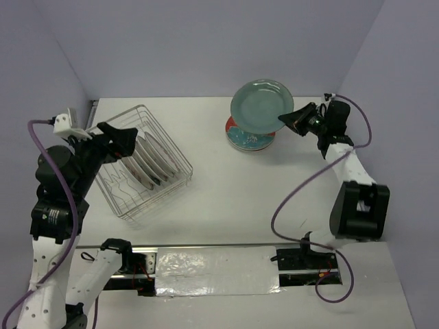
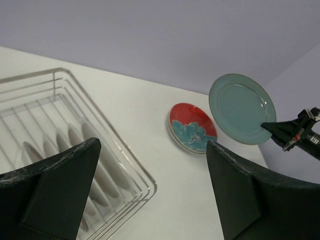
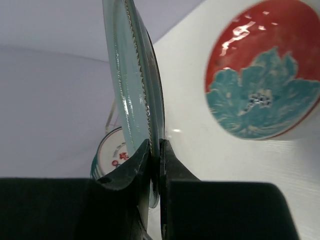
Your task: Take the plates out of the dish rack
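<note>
While the top view looked down on the desk (image 1: pixel 226 205), the right claw (image 1: pixel 291 120) was clenched on the rim of a grey-teal plate (image 1: pixel 260 104). It held the plate tilted in the air just over a flowered plate (image 1: pixel 248 140) lying flat near the far right. The rack (image 1: pixel 113 195) stood at the left with several white plates (image 1: pixel 152 161) upright between its prongs, and the left claw (image 1: pixel 118 140) hung over its far-left side.

From the left wrist, that claw's jaws stood wide apart and empty above the rack, with both coloured plates well beyond.

From the right wrist, the fingers (image 3: pixel 127 172) pinched the grey-teal plate edge-on. The flowered plate lay to its right, and a plate with red marks (image 3: pixel 117 152) peeked out behind.
</note>
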You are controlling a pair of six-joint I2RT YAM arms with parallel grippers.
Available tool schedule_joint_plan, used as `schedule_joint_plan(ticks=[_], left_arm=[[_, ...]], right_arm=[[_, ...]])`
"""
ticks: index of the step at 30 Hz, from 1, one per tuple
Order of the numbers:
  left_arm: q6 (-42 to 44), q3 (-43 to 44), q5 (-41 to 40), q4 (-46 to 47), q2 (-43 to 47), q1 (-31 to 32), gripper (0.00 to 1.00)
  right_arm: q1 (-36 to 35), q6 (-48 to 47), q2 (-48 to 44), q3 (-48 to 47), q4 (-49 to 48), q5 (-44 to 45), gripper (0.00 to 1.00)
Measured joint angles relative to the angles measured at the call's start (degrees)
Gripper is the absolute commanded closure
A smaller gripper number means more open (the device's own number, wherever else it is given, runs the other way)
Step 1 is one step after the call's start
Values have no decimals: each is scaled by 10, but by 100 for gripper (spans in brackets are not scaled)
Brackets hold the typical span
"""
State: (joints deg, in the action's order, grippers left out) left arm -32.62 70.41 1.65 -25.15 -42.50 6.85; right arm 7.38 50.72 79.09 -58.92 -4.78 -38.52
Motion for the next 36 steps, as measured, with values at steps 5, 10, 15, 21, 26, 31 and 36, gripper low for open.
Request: schedule_joint_plan(ticks=[5, 10, 15, 21, 26, 31, 36], left_arm=[[49, -76, -35, -24, 47, 0, 0], [72, -149, -47, -27, 72, 0, 1], [81, -190, -48, -23, 83, 0, 0], [87, -202, -48, -18, 82, 0, 0], [87, -202, -48, -14, 83, 0, 0], [87, -202, -48, -14, 83, 0, 1], [88, -202, -48, -14, 87, 0, 0]], right_arm=[[18, -9, 170, -51, 2, -35, 100], [18, -34, 282, -109, 23, -61, 100], [18, -65, 330, -157, 45, -77, 99], [18, -103, 376, -195, 62, -90, 97], [15, -131, 397, -200, 99, -89, 95], [14, -154, 407, -228, 146, -88, 72], [2, -216, 407, -274, 230, -39, 42]])
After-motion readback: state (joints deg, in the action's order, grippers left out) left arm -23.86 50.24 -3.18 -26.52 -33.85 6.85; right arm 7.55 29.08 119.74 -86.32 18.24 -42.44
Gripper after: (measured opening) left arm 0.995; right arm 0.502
